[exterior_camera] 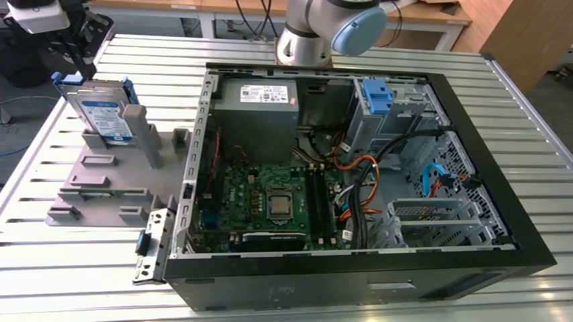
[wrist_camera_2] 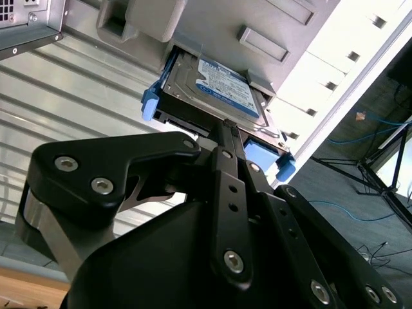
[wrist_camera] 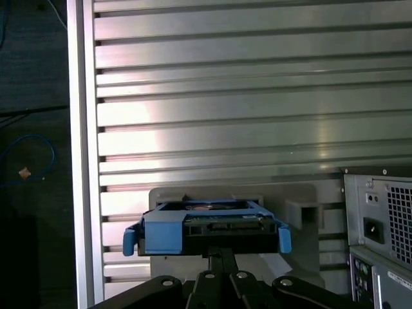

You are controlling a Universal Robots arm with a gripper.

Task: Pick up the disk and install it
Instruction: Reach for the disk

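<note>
The disk (exterior_camera: 103,114) stood on edge in a grey holder (exterior_camera: 100,168) on the slatted metal table (exterior_camera: 63,258), at about ten o'clock from the open computer case (exterior_camera: 514,228) in the exterior view. In both wrist views the gripper (wrist_camera_2: 226,126) (wrist_camera: 219,252) had its fingers pressed together, holding nothing. The tips sat right at the disk's near edge, midway along the blue carrier. I couldn't tell whether they touched it.

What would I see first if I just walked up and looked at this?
Probably the big open computer case on the slatted metal table, its green motherboard showing. Next, the disk in its blue carrier, standing on edge in a grey holder at the exterior view's left, with the gripper close at its edge in the second wrist view.
</note>
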